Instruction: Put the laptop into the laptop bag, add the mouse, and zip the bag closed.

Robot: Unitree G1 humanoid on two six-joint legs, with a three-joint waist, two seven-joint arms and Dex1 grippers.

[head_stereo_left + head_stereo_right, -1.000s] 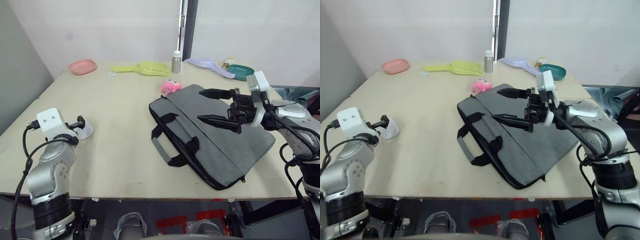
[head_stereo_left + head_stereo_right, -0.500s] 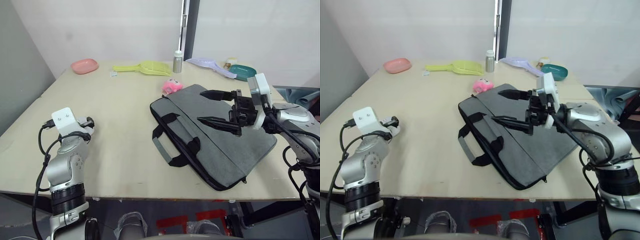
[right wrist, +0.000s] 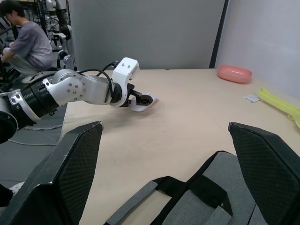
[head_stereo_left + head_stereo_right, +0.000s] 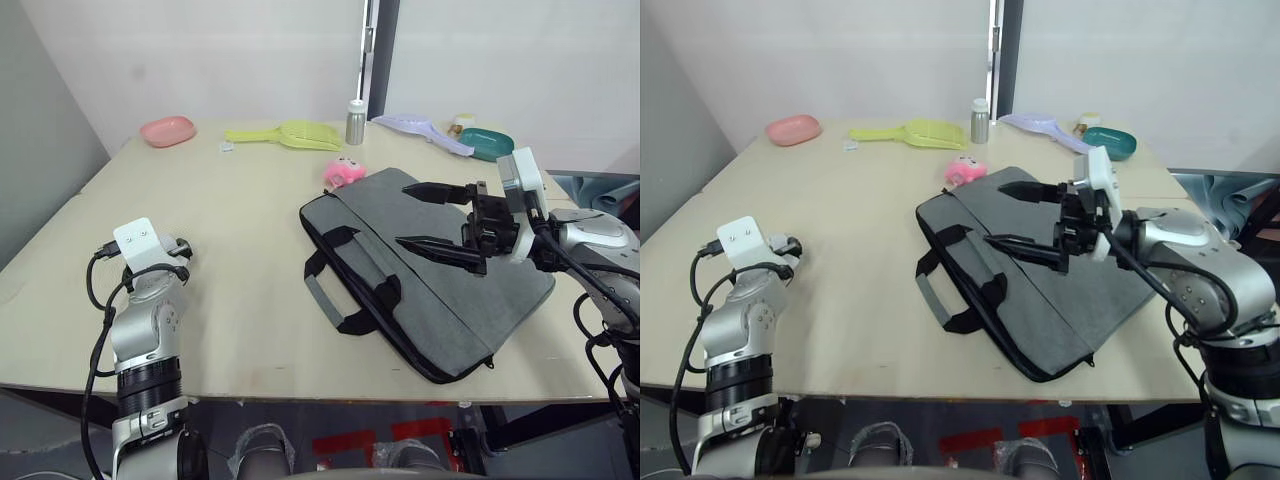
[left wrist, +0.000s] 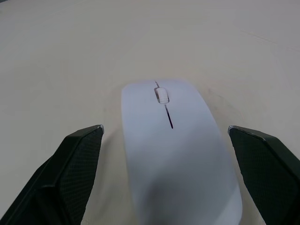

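Straddling the mouse (image 5: 180,150) near the table's (image 4: 240,250) left edge, my left gripper (image 5: 168,140) has swung inward, spread and not yet closed, while my right gripper (image 4: 425,215) hovers spread over the bag (image 4: 440,300).

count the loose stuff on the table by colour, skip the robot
pink: 2, dish and toy
yellow-green: 1, scoop
lilac: 1, scoop
teal: 1, bowl
silver: 1, bottle
grey: 1, laptop bag
white: 1, mouse
white and tan: 1, small jar
total: at least 9
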